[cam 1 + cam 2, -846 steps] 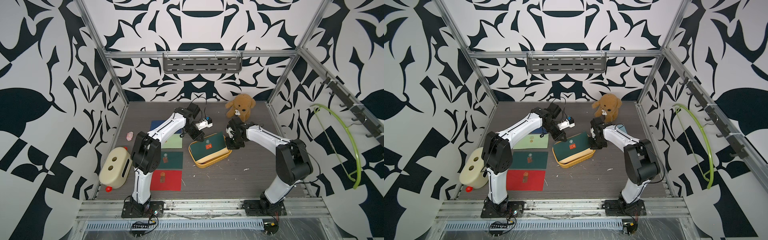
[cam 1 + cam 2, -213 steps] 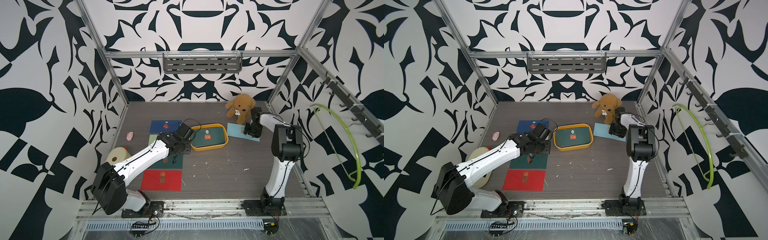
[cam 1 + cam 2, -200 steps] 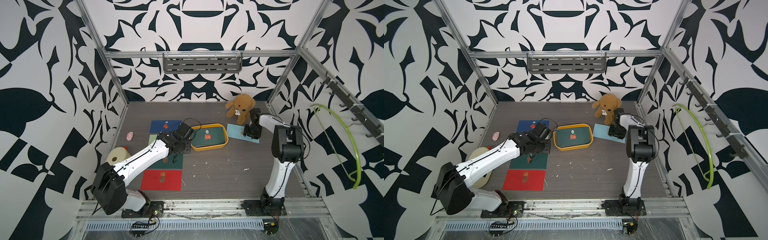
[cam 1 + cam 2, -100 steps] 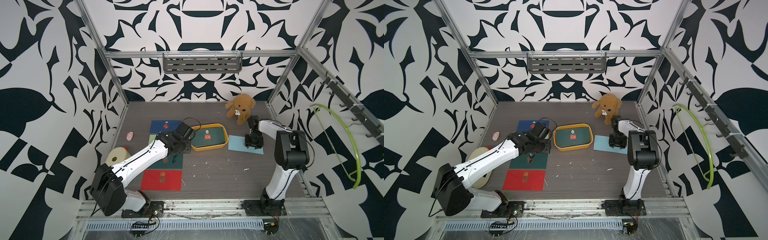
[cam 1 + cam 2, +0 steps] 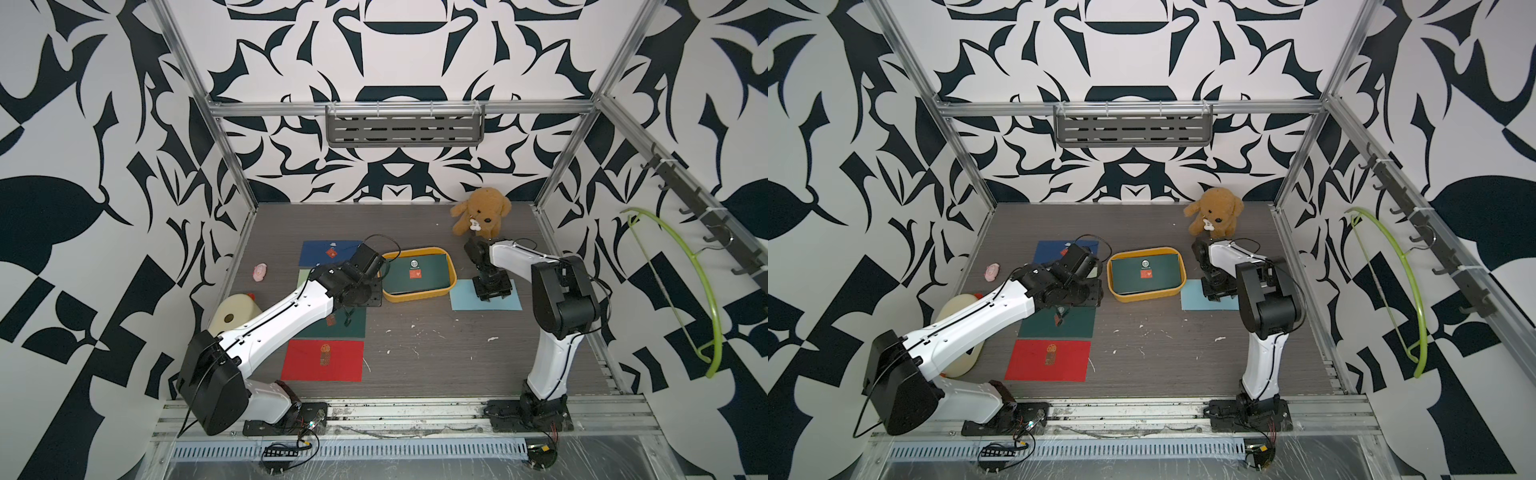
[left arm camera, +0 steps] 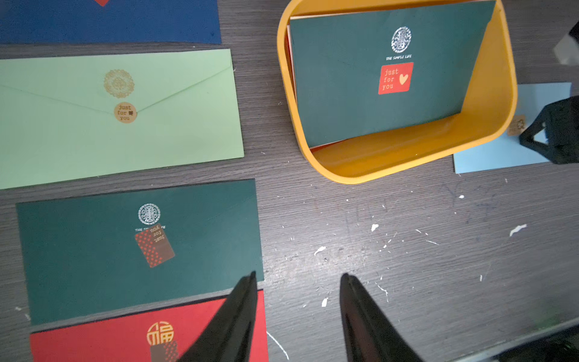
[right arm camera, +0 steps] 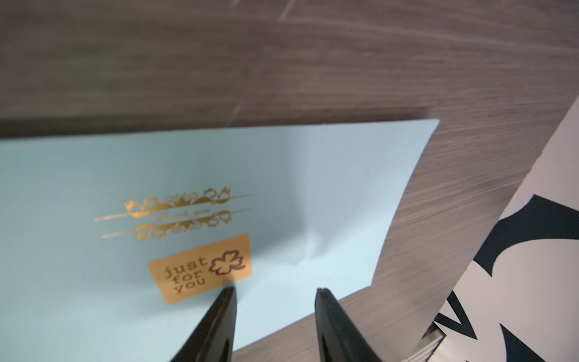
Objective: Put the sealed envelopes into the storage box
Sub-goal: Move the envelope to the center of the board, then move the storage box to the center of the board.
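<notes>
One dark green envelope [image 5: 417, 272] leans inside the storage box [image 5: 415, 296], other edges showing beneath it. Just beside the box, the right gripper [image 7: 275, 290] — jaws spread — presses both tips onto a light blue envelope [image 7: 188, 175], puckering the paper. The left gripper [image 6: 297, 275], jaws apart and empty, hovers over the corner of a second dark green envelope [image 6: 94, 250].

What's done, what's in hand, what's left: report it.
Done: a dark green envelope lies atop others in the storage box. In hand: the open right end effector presses the light blue envelope. Left: navy, light green, dark green and red envelopes outside.
</notes>
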